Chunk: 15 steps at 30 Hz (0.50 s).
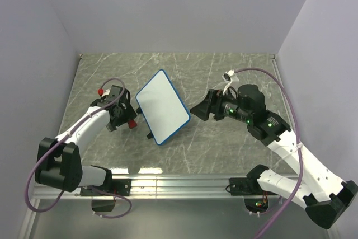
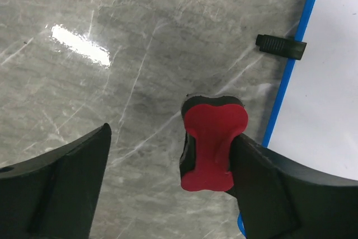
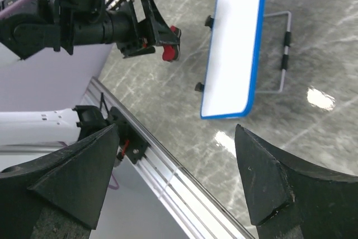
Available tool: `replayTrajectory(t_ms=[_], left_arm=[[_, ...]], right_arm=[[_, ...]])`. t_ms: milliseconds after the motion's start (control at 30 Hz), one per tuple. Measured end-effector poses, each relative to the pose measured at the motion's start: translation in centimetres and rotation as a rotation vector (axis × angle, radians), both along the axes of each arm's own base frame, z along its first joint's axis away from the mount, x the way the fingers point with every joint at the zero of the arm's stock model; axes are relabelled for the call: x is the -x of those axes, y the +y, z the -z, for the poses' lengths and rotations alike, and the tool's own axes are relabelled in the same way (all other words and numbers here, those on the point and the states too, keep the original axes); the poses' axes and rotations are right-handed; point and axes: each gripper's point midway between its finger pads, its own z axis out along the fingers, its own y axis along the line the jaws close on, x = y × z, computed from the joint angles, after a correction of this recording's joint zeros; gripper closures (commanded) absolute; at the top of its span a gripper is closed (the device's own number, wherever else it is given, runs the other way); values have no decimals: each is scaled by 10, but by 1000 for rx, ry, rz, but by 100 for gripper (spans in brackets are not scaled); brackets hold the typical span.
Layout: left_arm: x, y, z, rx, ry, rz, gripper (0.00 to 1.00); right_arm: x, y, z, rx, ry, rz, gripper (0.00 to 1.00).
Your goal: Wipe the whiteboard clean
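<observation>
Whiteboard (image 1: 162, 107) sits between left tool (image 1: 130, 116) and right tool (image 1: 198, 111)

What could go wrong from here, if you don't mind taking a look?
1. The red eraser touches only one finger of the open left gripper. It may fall or get dragged when that arm moves.
2. The whiteboard looks propped on a thin wire stand, and the open right gripper sits close to its edge. A bump there could tip or shift the board.
</observation>
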Motion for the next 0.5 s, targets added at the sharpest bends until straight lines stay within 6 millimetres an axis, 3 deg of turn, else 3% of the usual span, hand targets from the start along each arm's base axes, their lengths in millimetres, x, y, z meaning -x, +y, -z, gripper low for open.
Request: replayTrajectory(t_ms=[167,367,500], left_arm=[[-6,-1,5,2,-1,0,1],[-6,-2,32,-17,112,-1,1],[-12,-1,29,9,100,-4,1]], right_arm=[[3,-8,4,30,0,12,9],[6,-11,15,58,17,9,9],[6,-12,15,63,12,9,9]])
